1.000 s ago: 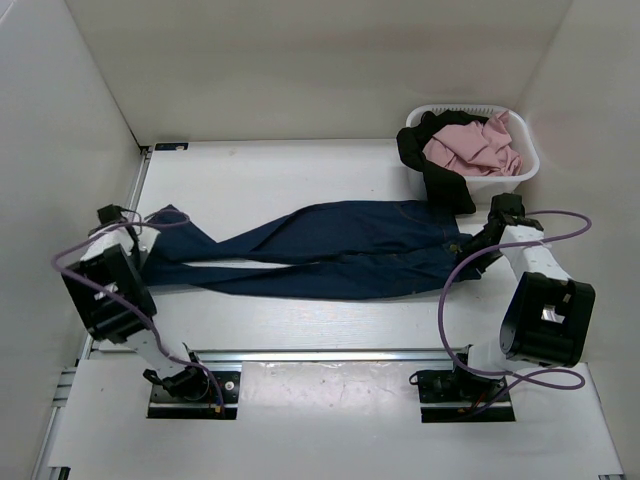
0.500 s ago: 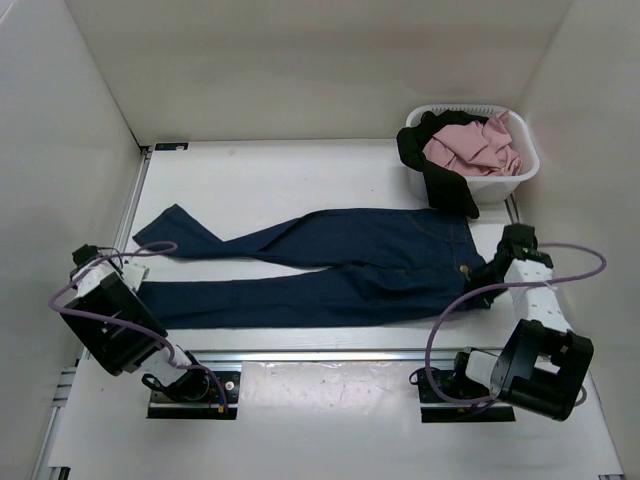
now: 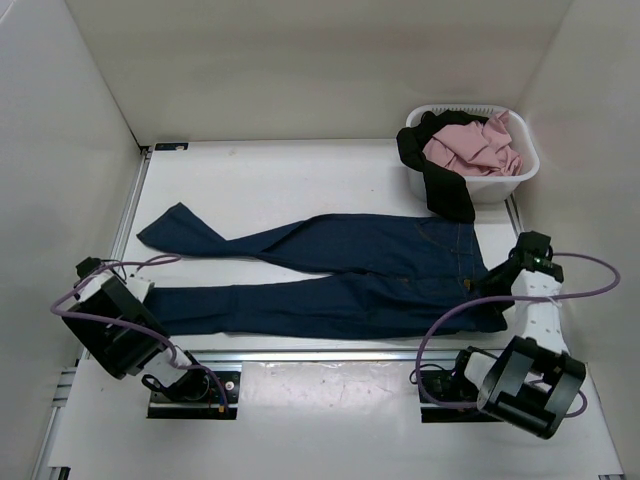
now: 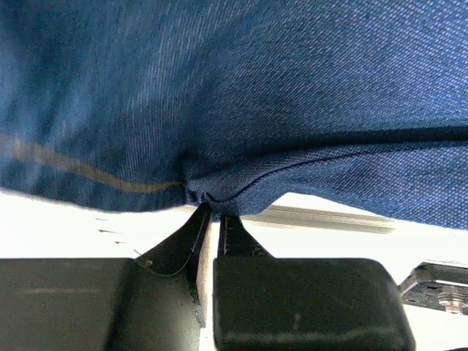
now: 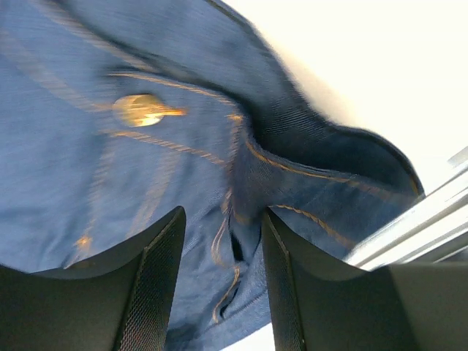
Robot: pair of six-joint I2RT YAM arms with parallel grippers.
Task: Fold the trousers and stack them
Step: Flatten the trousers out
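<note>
Navy twill trousers [image 3: 350,272], legs forked; left claw [image 4: 214,208] pinching fold.

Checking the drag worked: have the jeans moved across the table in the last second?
Yes. The trousers have slid toward the near edge; their lower leg now lies close to the metal rail, and the waistband sits farther from the basket.

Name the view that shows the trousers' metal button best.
Right wrist: the metal button shows large, though blurred. Top external shows the whole trousers, button just a small gold dot. Left wrist shows only denim, no button.
</note>
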